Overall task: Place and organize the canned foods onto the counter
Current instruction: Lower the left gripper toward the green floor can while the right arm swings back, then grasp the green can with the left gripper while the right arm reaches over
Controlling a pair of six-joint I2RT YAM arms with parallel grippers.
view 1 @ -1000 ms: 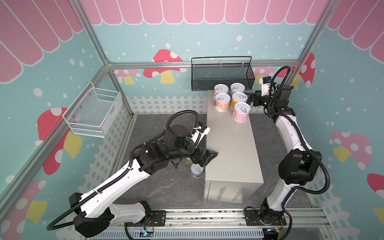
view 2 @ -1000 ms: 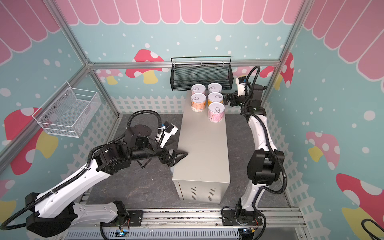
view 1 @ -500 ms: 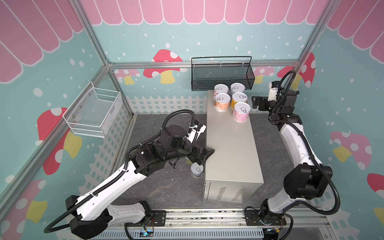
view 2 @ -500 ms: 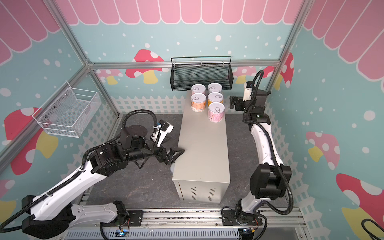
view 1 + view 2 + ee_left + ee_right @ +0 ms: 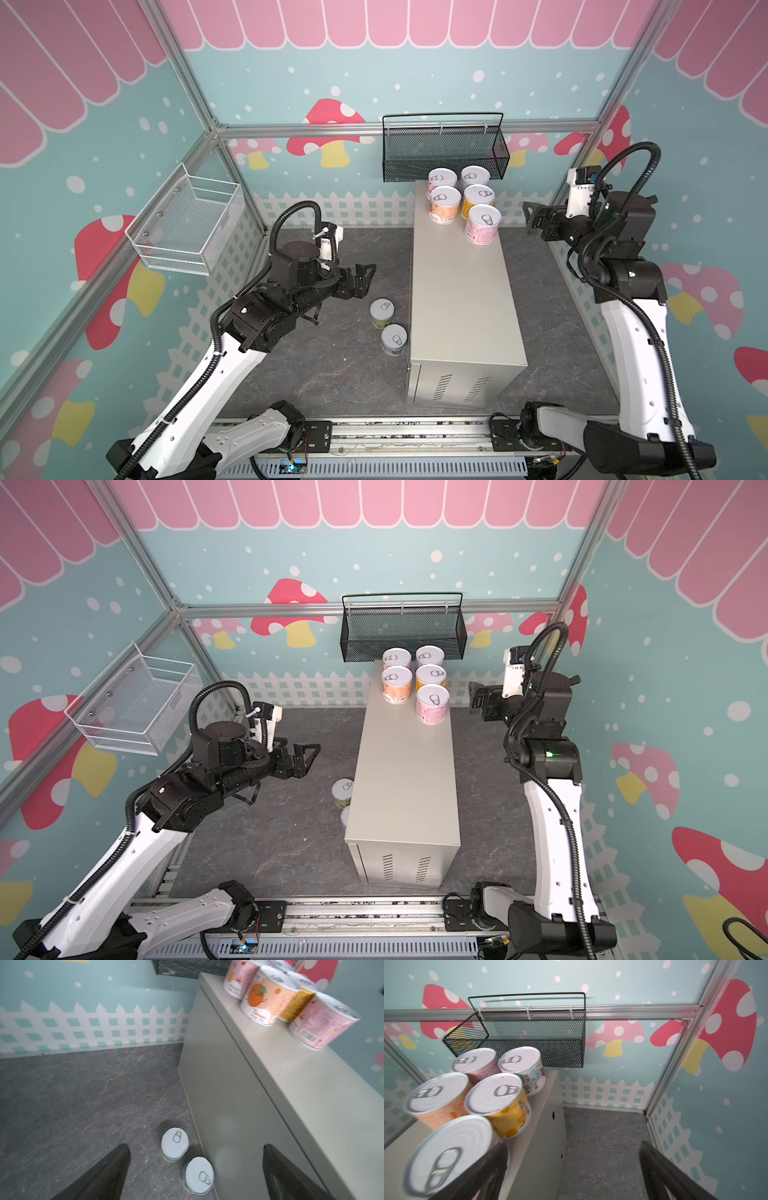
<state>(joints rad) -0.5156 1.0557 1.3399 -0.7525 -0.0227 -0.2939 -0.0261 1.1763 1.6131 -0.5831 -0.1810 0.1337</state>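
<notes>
The counter (image 5: 457,299) stood lengthwise on the dark floor (image 5: 332,374). Five cans were clustered upright at its far end, below the black mesh basket (image 5: 444,153). The pink can (image 5: 482,224) was nearest the front, with the orange can (image 5: 444,205) and the yellow can (image 5: 478,200) behind it. The second pink can (image 5: 441,179) and the white-blue can (image 5: 474,176) stood at the back. Two more stood on the floor just beside the counter's left wall: the green-labelled can (image 5: 382,312) and the last can (image 5: 394,338) (its label was hard to make out). The left gripper (image 5: 369,280) hovered near those two, jaws spread wide and empty. The right gripper (image 5: 528,218) hung off the counter's right side near the pink can, its jaws likewise wide apart and gripping nothing
</notes>
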